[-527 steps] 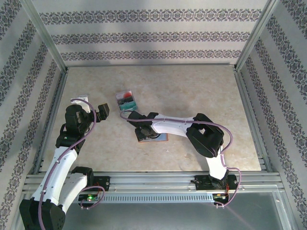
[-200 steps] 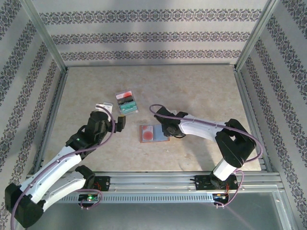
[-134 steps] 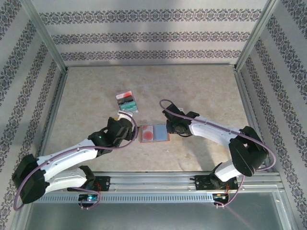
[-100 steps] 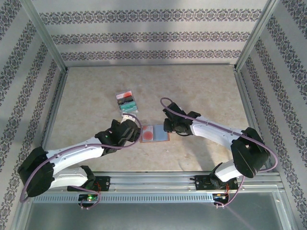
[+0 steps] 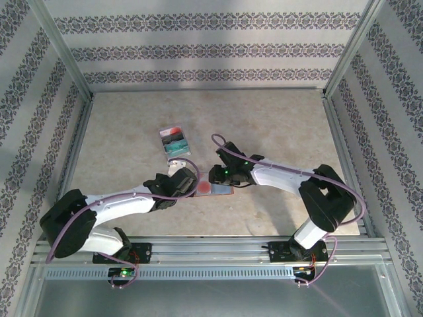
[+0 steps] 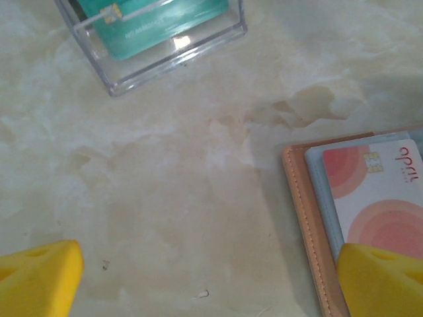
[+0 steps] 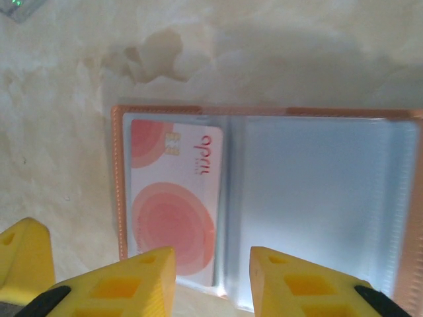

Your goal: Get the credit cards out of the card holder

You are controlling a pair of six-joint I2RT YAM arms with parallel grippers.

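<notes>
- The card holder (image 7: pixel 317 198) lies open and flat on the pale table (image 5: pixel 264 125), in front of both arms.
- One red and pink credit card (image 7: pixel 173 205) sits in its left pocket. The grey-blue pocket on the right has no card that I can see.
- The right gripper (image 7: pixel 213 284) hangs over the near edge of the holder. Its two yellow fingers have a small gap between them and hold nothing.
- One of those fingers (image 7: pixel 139 281) covers the bottom corner of the card.
- The left gripper (image 6: pixel 210 284) is spread wide with nothing in it. Bare table lies between its fingers, and its right tip (image 6: pixel 380 281) is over the holder's left side.
- A clear plastic box (image 6: pixel 178 59) with a teal card inside stands near the holder but not touching it.
- A darker blotch (image 6: pixel 310 105) marks the table just beyond the holder.
- Another yellow tip (image 7: pixel 23 261) shows in the right wrist view, left of the holder.
</notes>
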